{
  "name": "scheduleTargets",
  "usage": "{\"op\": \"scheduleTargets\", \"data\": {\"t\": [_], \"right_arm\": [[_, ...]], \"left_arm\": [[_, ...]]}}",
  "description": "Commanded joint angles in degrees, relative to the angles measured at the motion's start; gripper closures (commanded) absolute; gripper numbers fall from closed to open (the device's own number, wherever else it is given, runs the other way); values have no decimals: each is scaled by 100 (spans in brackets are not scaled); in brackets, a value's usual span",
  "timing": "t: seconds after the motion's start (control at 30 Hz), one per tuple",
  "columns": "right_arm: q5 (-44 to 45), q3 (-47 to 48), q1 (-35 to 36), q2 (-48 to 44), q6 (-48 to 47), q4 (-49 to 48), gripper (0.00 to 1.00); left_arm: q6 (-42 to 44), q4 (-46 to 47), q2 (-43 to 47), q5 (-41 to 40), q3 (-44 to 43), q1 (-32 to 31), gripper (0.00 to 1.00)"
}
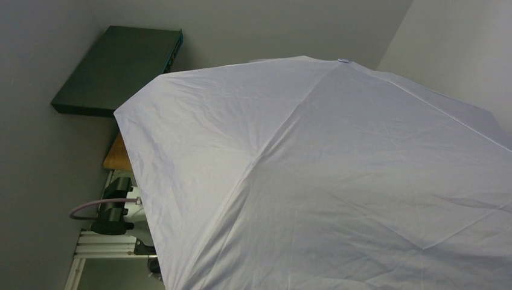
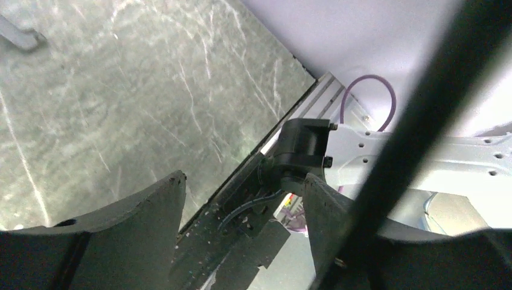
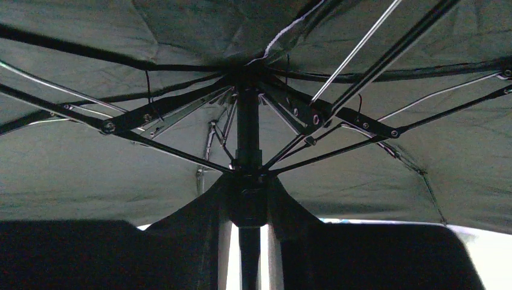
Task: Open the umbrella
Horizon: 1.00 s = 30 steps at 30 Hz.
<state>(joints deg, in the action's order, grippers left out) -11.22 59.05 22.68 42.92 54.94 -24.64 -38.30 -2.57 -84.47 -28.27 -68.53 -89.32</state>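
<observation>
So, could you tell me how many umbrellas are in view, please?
1: the umbrella, open, its canopy filling most of the top view; the right wrist view shows its underside. Another beneath it could be hidden.

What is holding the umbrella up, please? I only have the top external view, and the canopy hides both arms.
Observer: The right gripper is closed on the umbrella, at the runner on its black shaft.
Operator: Thank you. Are the ribs fully out?
Observer: Seen from below, the ribs fan out from the hub and the fabric looks taut.
Operator: And what about the left gripper?
Observer: The left gripper is open, with nothing between its fingers.
</observation>
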Motion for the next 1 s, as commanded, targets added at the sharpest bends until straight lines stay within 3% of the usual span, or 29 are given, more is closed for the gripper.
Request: {"op": "scheduleTargets", "data": {"t": [0.0, 0.07, 0.17, 0.3, 0.47, 0.6, 0.7, 0.97], "right_arm": [[-40, 81, -10, 1, 387, -32, 100], [-103, 74, -8, 34, 515, 114, 100], [-217, 116, -9, 105, 587, 320, 100], [-286, 97, -9, 117, 608, 495, 100], [-732, 23, -9, 244, 735, 438, 56], [-647, -45, -11, 122, 614, 600, 39], [-757, 55, -9, 144, 489, 832, 33], [-1419, 925, -9, 418, -337, 1883, 30]], "left_arm": [[675, 560, 581, -312, -111, 48, 31], [871, 783, 739, -319, -10, 61, 52], [893, 899, 903, -315, 134, 116, 98], [727, 949, 1134, -400, 327, 121, 100], [686, 1085, 1320, -368, 405, 125, 100], [596, 940, 1246, -408, 349, 123, 100], [619, 976, 1168, -378, 345, 117, 100], [568, 536, 1032, -299, 181, 124, 100]]}}
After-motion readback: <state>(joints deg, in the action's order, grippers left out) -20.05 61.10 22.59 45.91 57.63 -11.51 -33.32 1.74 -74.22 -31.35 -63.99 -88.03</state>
